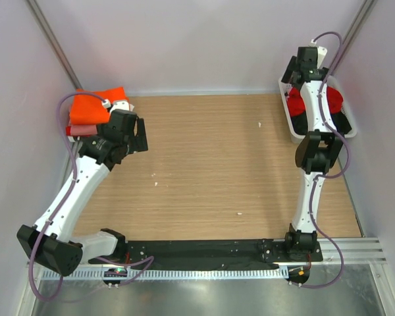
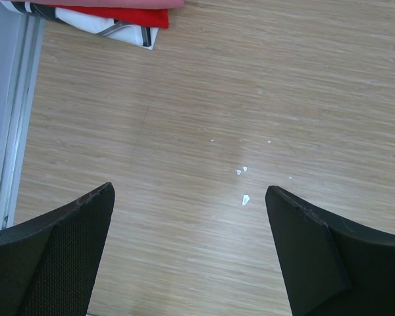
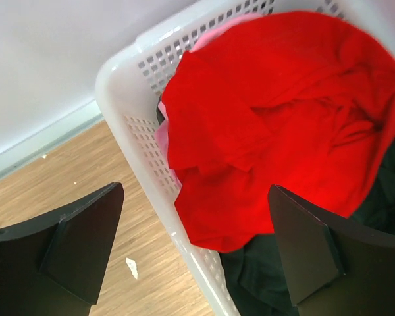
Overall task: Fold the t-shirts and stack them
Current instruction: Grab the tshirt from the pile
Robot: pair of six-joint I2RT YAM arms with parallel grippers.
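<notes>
One white basket holds three t-shirts that show: one bright red t-shirt, one pink t-shirt and one black t-shirt. One folded stack lies on the surface, one orange t-shirt on top; its lower layers cannot be counted. Two arms are there: the left arm and the right arm.

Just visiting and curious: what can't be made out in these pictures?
Top view: the right arm covers much of the basket, so its shirts cannot be counted.
Top view: the left arm hides part of the folded stack.
Left wrist view: the top edge cuts that stack off.
Right wrist view: the red shirt buries most of the pink cloth and black cloth.
</notes>
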